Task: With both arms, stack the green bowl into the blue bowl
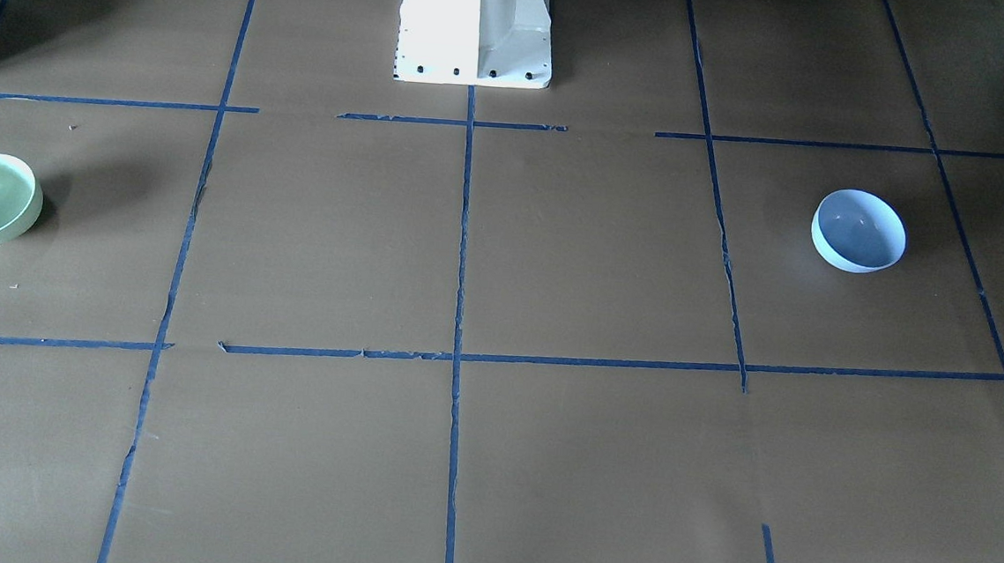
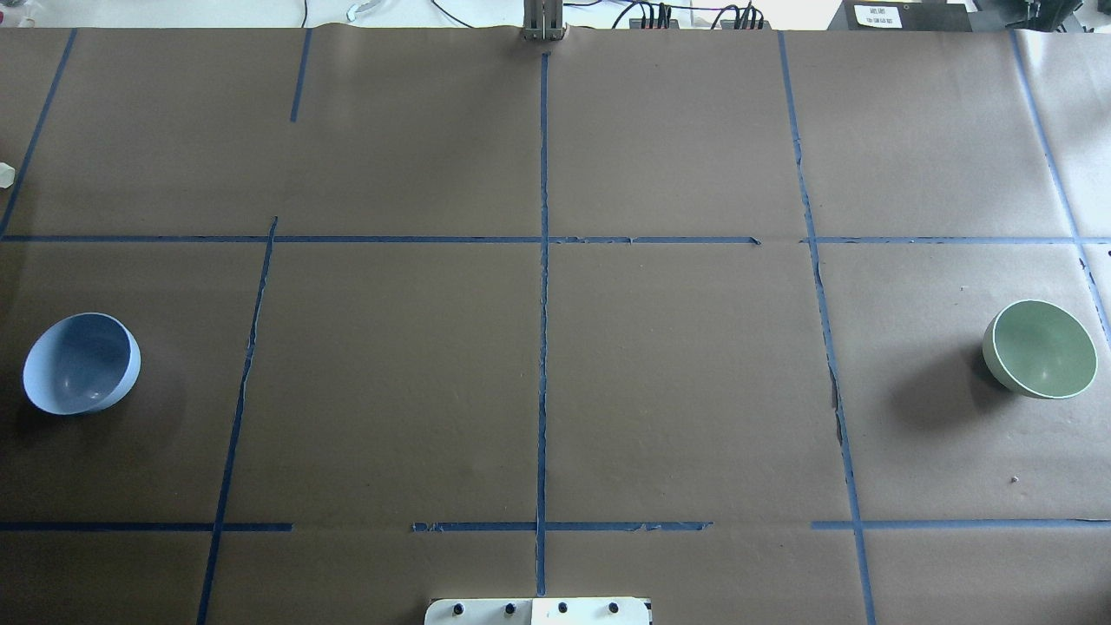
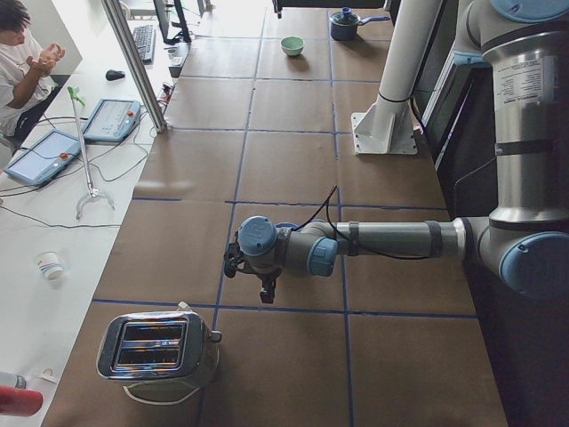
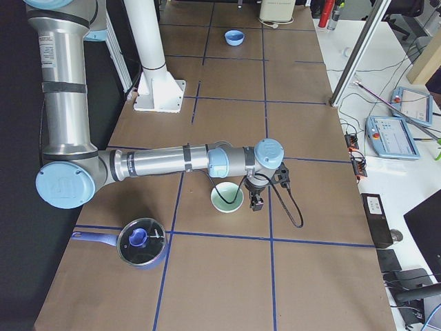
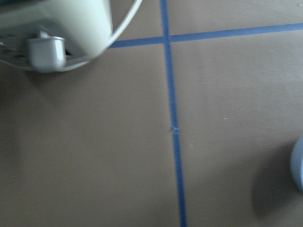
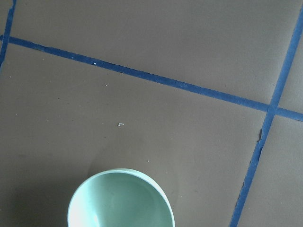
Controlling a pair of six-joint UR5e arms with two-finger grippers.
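Both claws stand wide open: the right gripper (image 4: 256,202) hangs just beside the green bowl (image 4: 227,198), the left gripper (image 3: 266,291) near the blue bowl (image 1: 859,230), and the bowls sit well apart.

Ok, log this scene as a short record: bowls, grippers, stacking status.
green bowl: empty, at the table's right end
blue bowl: empty, at the left end
left gripper: hovers near toaster; open
right gripper: hovers by green bowl, not touching; open
stacked: no, bowls far apart
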